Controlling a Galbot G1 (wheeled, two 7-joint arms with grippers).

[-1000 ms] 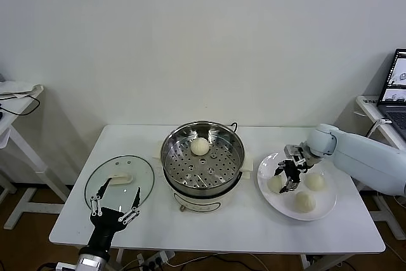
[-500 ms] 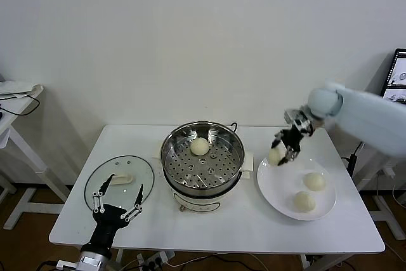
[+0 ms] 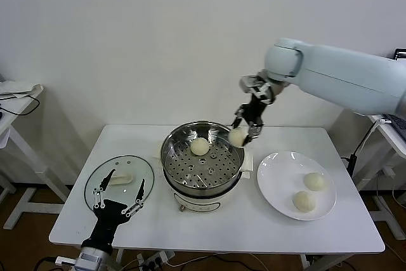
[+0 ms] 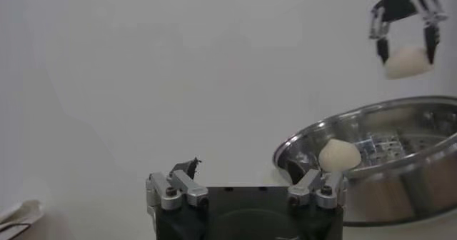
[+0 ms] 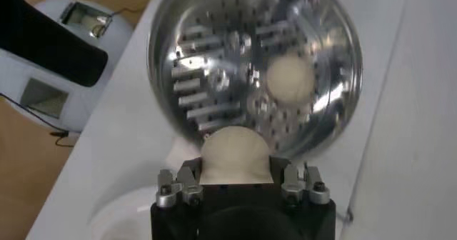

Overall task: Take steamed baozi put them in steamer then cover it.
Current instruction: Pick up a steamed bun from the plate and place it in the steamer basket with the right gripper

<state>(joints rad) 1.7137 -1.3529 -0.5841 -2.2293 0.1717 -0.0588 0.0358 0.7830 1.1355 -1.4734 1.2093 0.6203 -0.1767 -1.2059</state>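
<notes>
The white desk [image 3: 209, 220] carries all items of the work. At its centre stands the steamer [image 3: 202, 163], a shiny steel pot with a perforated tray inside, on a cream-white base. Left of the steamer, flat on the desk, lies the cover [image 3: 120, 181], a clear glass lid with a metal rim and a cream handle at its middle. Right of the steamer lies a white plate [image 3: 276, 185].

The right arm reaches in from the right, high above the desk. The right gripper [image 3: 246, 130] hangs over the far right rim of the steamer, its fingers closed on one steamed baozi [image 3: 238, 136], which is clear of the pot and held in the air. The right wrist view shows the same bun [image 5: 233, 153] seated between the fingers, with the steamer [image 5: 214, 63] below it. The left wrist view shows this gripper [image 4: 405, 47] and its bun [image 4: 408, 61] above the steamer's rim.

One baozi inside the steamer [image 3: 200, 146] rests on the perforated tray, toward the far side. Two baozi on the plate [image 3: 314, 181] lie on its right half, one farther and one nearer, apart from each other.

The left gripper [image 3: 118, 202] hovers at the near left of the desk, over the near edge of the cover, its fingers spread wide and holding nothing.
</notes>
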